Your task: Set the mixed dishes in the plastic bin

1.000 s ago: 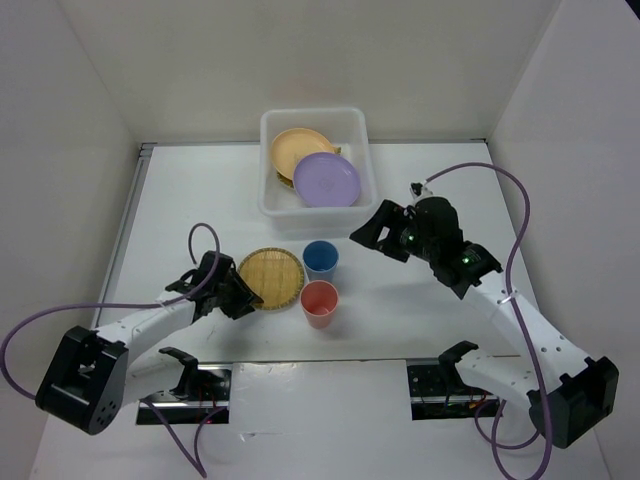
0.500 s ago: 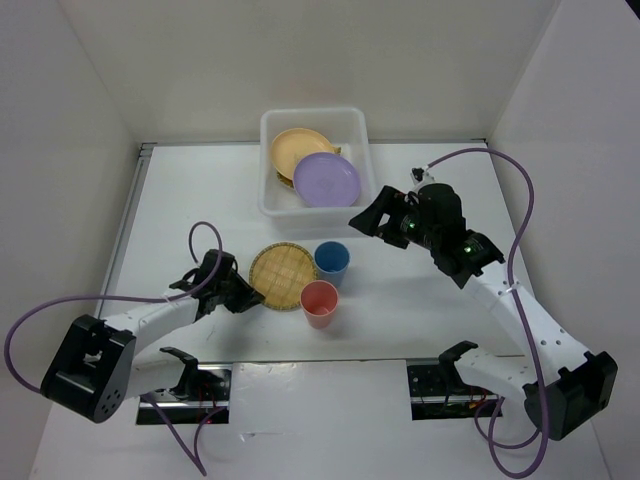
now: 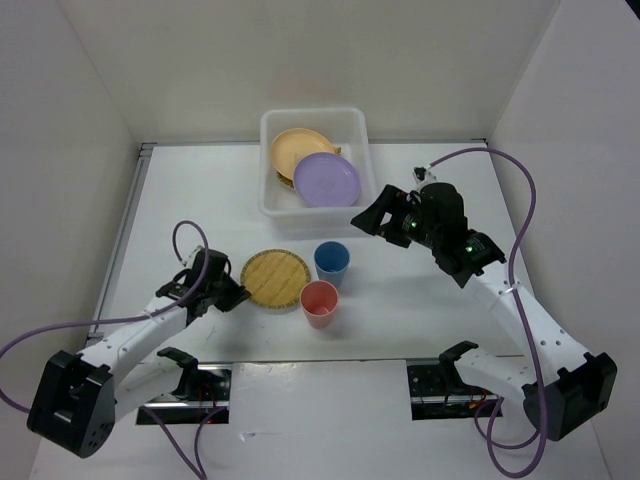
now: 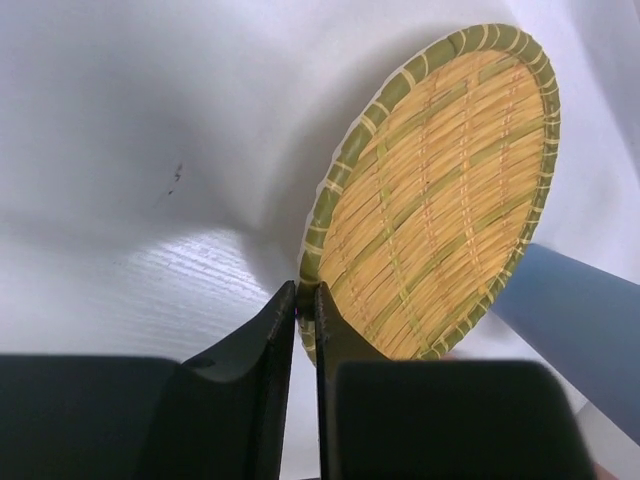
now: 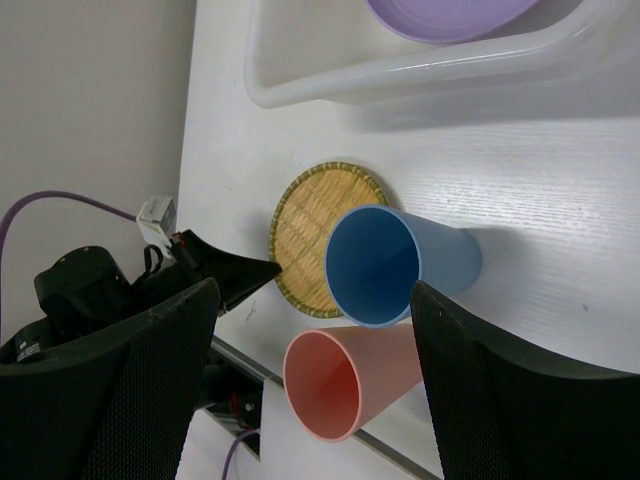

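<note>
**Q:** What does the left gripper (image 3: 238,294) hold?

**A:** Its fingers (image 4: 268,345) are clenched on the left rim of the woven plate (image 3: 274,279). The plate rests on the white table (image 3: 190,210), on the near side of the plastic bin (image 3: 290,212).

**Q:** And the right gripper (image 3: 365,218)?

**A:** Released and empty. Its fingers are spread wide, and it hangs above the table just right of the bin's near right corner.

**Q:** Where are the other dishes?

**A:** The pale orange plate (image 3: 298,148) and the lavender plate (image 3: 328,180) lie inside the bin, the lavender one overlapping the orange one's near right part. The blue cup (image 3: 332,260) stands upright just right of the woven plate. The red cup (image 3: 319,302) stands just near of the blue cup, mouth up.
</note>
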Controlling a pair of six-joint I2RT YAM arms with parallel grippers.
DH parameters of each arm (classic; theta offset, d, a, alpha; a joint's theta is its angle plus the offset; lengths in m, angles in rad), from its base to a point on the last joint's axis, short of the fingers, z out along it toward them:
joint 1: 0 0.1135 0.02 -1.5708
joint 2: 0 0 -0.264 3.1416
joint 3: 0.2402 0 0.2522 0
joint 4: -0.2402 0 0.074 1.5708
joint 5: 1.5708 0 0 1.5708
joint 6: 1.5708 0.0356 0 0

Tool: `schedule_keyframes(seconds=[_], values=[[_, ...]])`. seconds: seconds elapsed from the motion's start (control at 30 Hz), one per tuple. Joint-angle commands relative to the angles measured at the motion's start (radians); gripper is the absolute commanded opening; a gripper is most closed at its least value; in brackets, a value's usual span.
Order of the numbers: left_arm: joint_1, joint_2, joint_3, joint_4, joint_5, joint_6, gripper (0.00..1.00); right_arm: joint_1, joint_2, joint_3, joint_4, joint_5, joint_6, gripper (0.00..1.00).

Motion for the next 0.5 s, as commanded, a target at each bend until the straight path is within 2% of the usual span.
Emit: schedule_keyframes(seconds=[0.0, 0.07, 0.4, 0.47], values=[[-0.002, -0.045, 0.042, -0.078, -0.047, 0.009, 0.1, -0.008, -0.011, 0.053, 0.023, -0.007, -0.024, 0.82], [0.007, -0.084, 0.051, -0.104, -0.047, 0.009, 0.06, -0.008, -0.011, 0.053, 0.023, -0.007, -0.024, 0.82], [0.05, -0.359, 0.18, -0.289, -0.111, 0.009, 0.08, -0.017, -0.02, 0.062, 0.013, -0.018, -0.024, 0.82], [0.05, -0.382, 0.193, -0.302, -0.101, 0.009, 0.04, -0.017, -0.02, 0.071, 0.013, -0.018, -0.024, 0.82]])
